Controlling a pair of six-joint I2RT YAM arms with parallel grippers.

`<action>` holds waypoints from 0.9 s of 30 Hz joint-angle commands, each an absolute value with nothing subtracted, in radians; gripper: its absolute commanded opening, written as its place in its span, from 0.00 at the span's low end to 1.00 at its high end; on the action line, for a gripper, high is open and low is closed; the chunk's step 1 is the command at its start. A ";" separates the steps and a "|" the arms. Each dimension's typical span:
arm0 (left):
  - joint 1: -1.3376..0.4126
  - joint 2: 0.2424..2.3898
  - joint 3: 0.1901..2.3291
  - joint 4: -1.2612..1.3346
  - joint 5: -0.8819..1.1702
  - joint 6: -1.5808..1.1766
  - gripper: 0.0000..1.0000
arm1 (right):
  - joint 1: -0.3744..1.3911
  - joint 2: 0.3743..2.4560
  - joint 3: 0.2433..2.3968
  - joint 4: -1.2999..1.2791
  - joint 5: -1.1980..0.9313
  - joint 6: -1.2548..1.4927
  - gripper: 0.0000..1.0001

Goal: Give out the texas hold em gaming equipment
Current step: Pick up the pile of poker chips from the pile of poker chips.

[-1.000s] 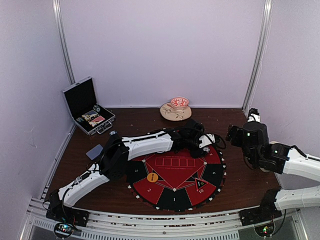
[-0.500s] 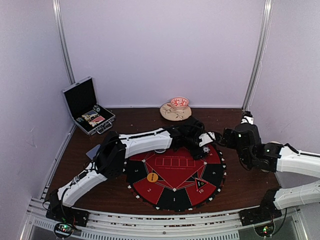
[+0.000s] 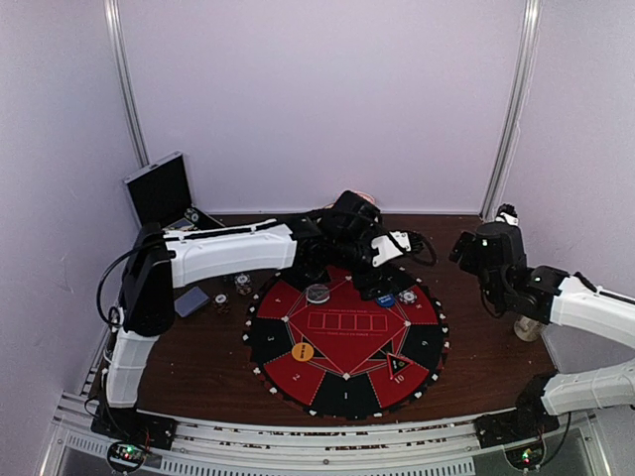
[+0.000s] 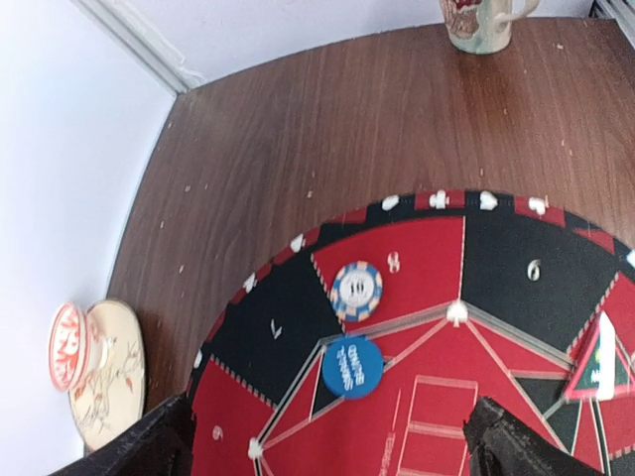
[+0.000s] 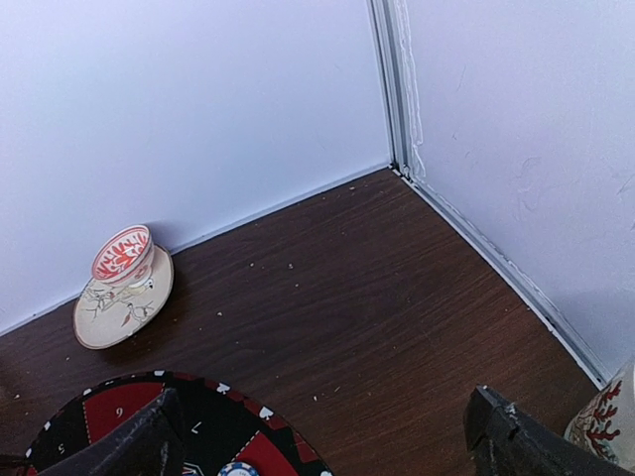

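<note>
left claw (image 4: pixel 332 446) apart above round blue disc (image 4: pixel 352 367) and blue-white striped chip (image 4: pixel 357 291), mid-frame on round red-black mat (image 4: pixel 516 258); I reckon small blind button and poker chip | right claw (image 5: pixel 327 436) apart

Legible markings: mat numerals, one chip value and the blue disc's lettering.
The round mat (image 4: pixel 427 248) bears white segment numerals. The left wrist view shows 6, 8 and 9 on its far side, and the top view shows 1 and 10 at its near edge. The striped chip (image 4: pixel 357 291) reads "10". White lettering on the blue disc (image 4: pixel 352 367) reads "SMALL BLIND".
</note>
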State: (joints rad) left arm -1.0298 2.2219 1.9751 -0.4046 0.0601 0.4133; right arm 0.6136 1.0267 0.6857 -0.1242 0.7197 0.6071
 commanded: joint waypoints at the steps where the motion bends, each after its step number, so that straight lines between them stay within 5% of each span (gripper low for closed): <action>1: -0.945 2.080 1.849 -0.408 0.035 0.393 0.98 | 0.574 1.120 0.725 -0.165 0.679 0.599 1.00; 17: -0.483 1.546 1.263 -0.413 0.128 0.341 0.98 | 0.557 1.599 0.843 -0.181 0.583 0.574 1.00; 27: -0.368 1.407 1.072 -0.388 0.277 0.357 0.98 | 0.574 1.639 0.810 -0.179 0.558 0.570 1.00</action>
State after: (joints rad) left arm -0.3645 1.4567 1.1080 -0.4282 0.1936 0.3527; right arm 0.5648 1.6569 0.8303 -0.1787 0.5648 0.5785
